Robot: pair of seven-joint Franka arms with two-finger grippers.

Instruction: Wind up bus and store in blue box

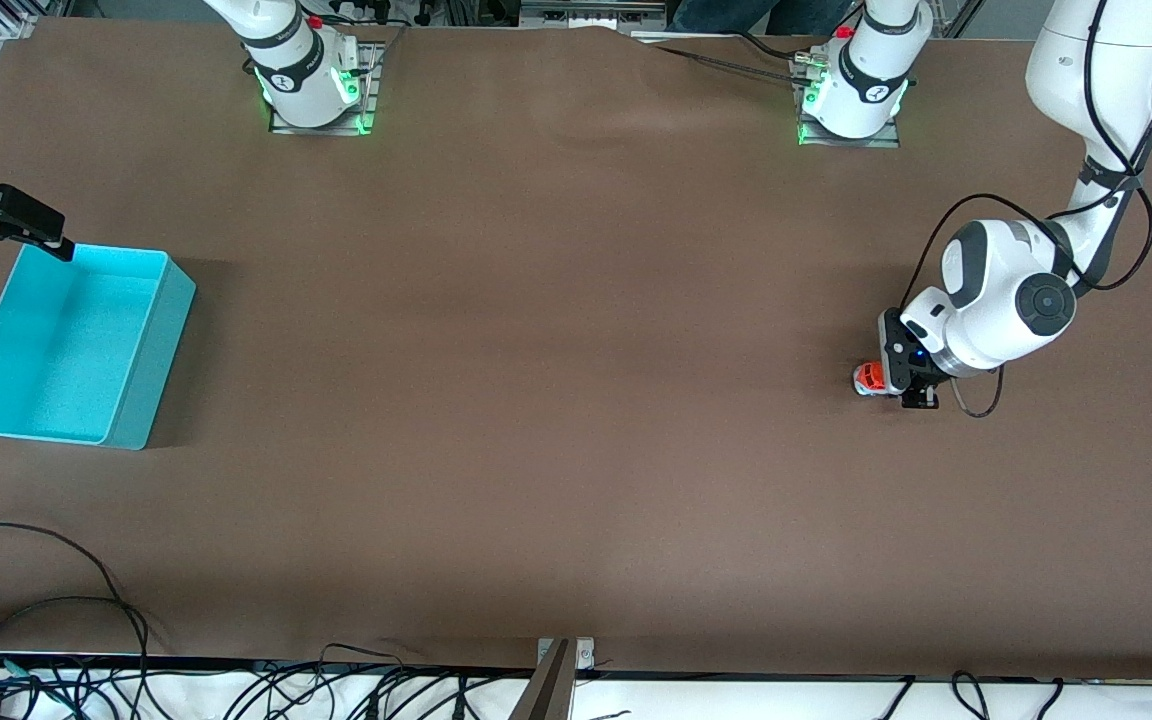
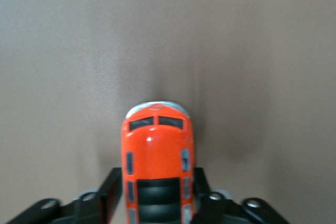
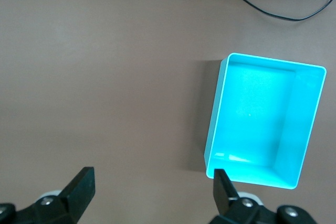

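Straddling the bus (image 2: 157,161) right now is the left end effector (image 1: 908,385), down at the table (image 1: 576,400) near the left arm's end, and the left wrist view shows its two fingers (image 2: 107,195) still closing in on the toy's flanks, so it is merely framed rather than gripped yet. The bus's long axis runs straight out from between the fingers, windscreen end leading, wheels apparently on the table. That is the relation everything turns on: the toy sits inside this end effector, while the blue box (image 1: 71,345) stands well apart at the right arm's end, close to the table's edge there. Over the box's corner farthest from the front camera hangs the right end effector (image 1: 31,225), spread wide and empty, waiting.
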